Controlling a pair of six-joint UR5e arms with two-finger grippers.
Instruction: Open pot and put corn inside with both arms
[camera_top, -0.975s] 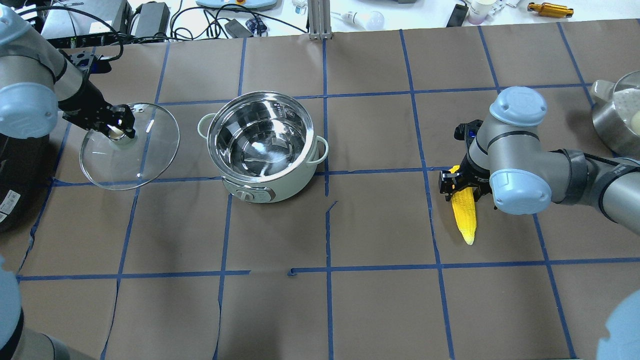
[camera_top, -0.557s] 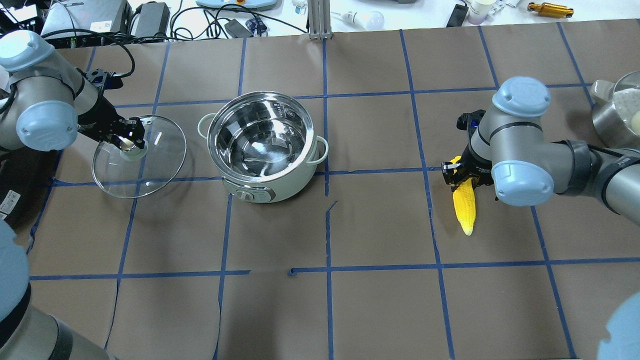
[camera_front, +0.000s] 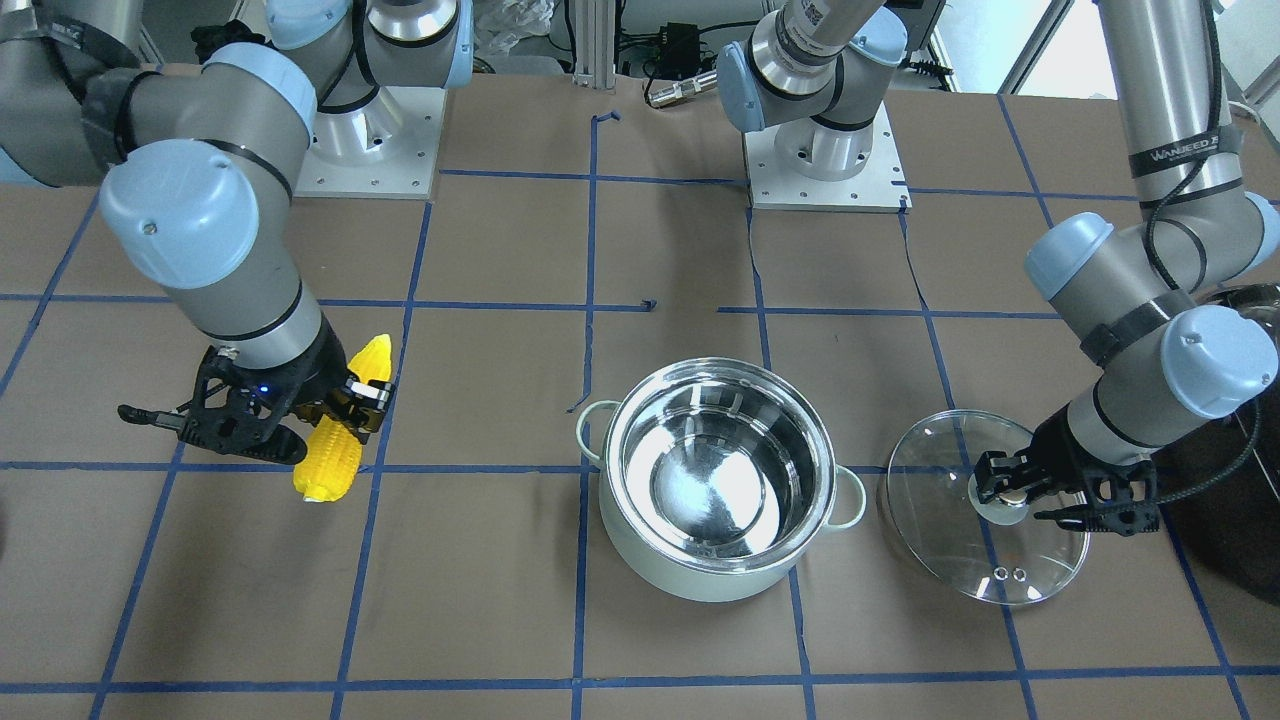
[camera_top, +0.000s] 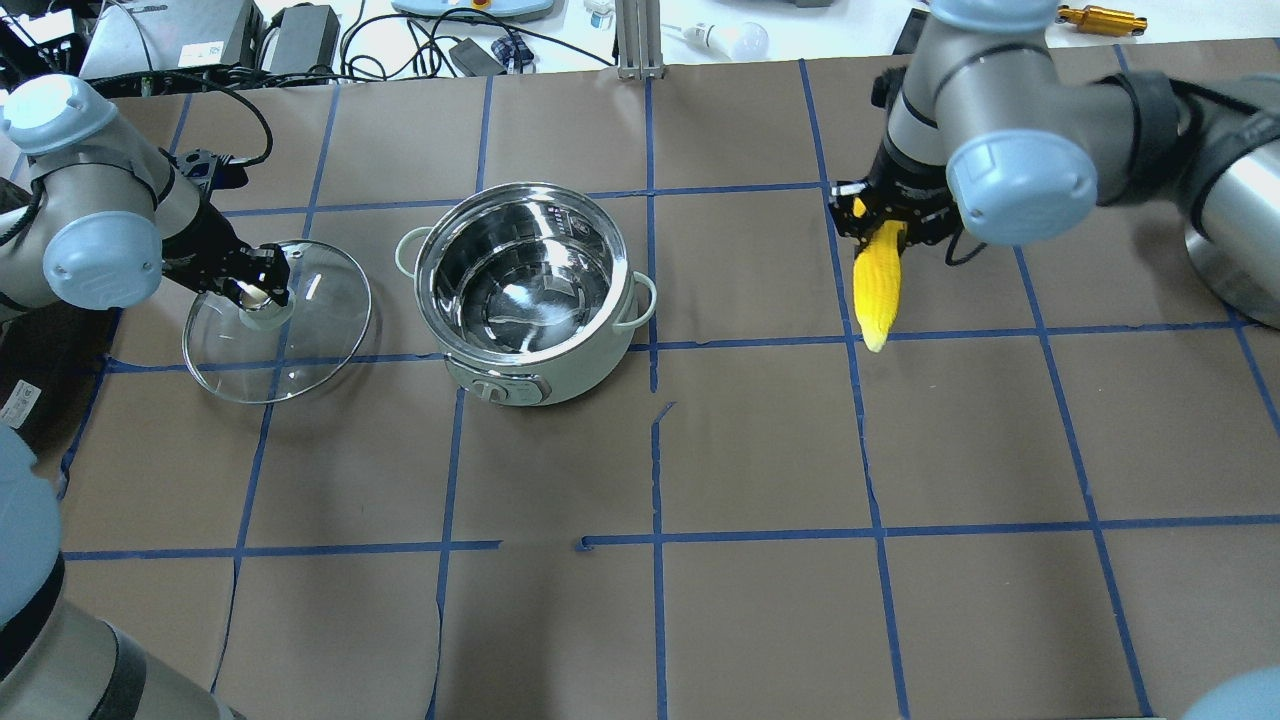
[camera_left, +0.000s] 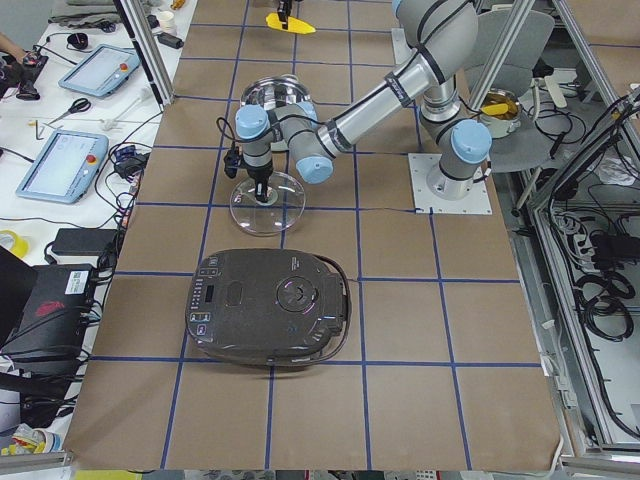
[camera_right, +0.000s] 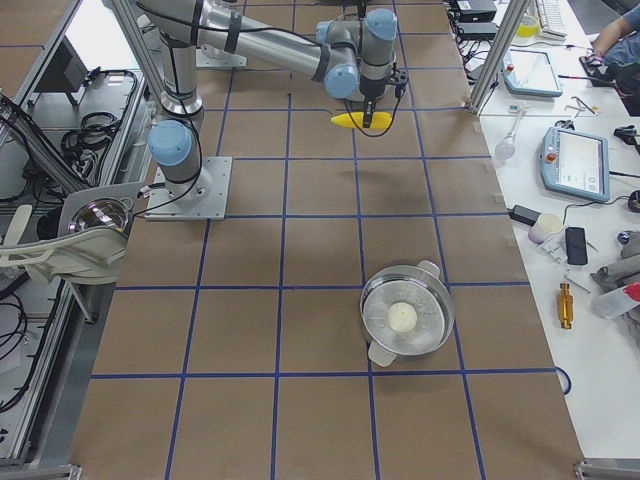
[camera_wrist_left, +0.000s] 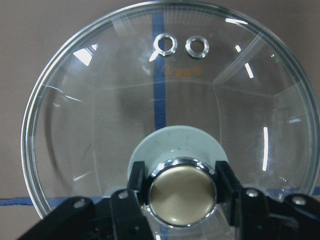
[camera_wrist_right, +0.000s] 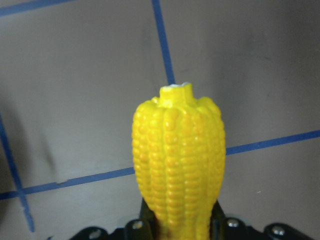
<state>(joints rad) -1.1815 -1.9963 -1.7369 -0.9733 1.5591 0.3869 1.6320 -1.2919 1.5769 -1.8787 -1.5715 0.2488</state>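
Transfer step in hand — the pot is standing open; your left gripper is clamping the lid by its knob, beside the pot; your right gripper is grasping the corn, well apart from the pot; next move, I judge — carrying it over the pot, then releasing.

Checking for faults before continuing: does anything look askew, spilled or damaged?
Nothing spilled or damaged. Only oddity: the blue tape line beside the pot breaks off with a curled end.
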